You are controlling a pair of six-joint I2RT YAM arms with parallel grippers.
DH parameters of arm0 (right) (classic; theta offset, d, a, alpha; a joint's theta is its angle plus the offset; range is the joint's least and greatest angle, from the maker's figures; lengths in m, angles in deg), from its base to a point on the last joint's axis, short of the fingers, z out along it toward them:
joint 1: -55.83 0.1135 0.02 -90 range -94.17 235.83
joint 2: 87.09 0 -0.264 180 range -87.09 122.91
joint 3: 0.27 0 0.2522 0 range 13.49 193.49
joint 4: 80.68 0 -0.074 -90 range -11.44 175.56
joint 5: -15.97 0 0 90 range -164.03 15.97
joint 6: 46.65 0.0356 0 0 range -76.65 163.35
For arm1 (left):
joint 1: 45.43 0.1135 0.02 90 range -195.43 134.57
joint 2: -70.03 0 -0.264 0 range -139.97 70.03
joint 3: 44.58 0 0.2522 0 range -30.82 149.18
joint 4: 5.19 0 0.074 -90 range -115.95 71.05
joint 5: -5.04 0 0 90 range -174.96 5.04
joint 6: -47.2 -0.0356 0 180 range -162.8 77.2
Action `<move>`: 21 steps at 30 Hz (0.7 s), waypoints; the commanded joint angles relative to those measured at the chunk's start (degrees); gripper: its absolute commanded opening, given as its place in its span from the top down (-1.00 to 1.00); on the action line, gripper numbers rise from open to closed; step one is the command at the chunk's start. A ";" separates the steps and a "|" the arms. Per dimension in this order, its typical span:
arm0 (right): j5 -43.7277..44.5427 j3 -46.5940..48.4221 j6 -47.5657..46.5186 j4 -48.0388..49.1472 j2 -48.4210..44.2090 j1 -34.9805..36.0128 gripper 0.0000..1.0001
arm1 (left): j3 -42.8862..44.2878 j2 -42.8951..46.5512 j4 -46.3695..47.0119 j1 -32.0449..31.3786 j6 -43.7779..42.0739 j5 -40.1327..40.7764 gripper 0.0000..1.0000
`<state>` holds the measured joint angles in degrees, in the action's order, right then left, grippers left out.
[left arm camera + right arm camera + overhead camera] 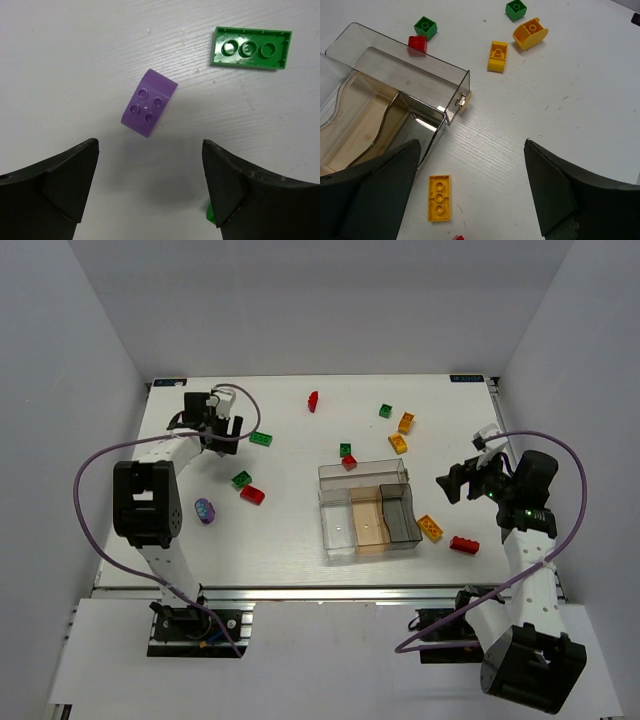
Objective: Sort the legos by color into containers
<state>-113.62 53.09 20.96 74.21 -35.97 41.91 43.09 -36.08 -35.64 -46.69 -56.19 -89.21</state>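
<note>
Step, as we judge: picking stage, sorting barely begun. We see no brick inside clear plastic divided tray (337, 530), mid-bench.

Left jaws apart, empty, hanging over purple four-stud brick with one curved end (149, 102), loose on white wood-grain bench (60, 60). Upturned green plate (251, 47) with three hollow tubes sits at its 2 o'clock.

Next: descend, close on purple's flat sides. Glossy hard plastic, may slip.

Right jaws apart, empty, near upturned yellow three-tube plate (440, 197). Tray's smoky-grey compartment at 10 o'clock.
</note>
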 commanded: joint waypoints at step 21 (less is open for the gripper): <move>1.19 -0.13 -1.34 0.81 -3.21 -0.32 -0.78 | 9.32 -11.58 1.40 -0.59 -7.44 -0.40 -0.57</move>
<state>-112.79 53.04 20.34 73.59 -38.40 41.91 51.86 -47.35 -33.37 -47.06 -63.75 -88.49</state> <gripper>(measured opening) 0.894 0.790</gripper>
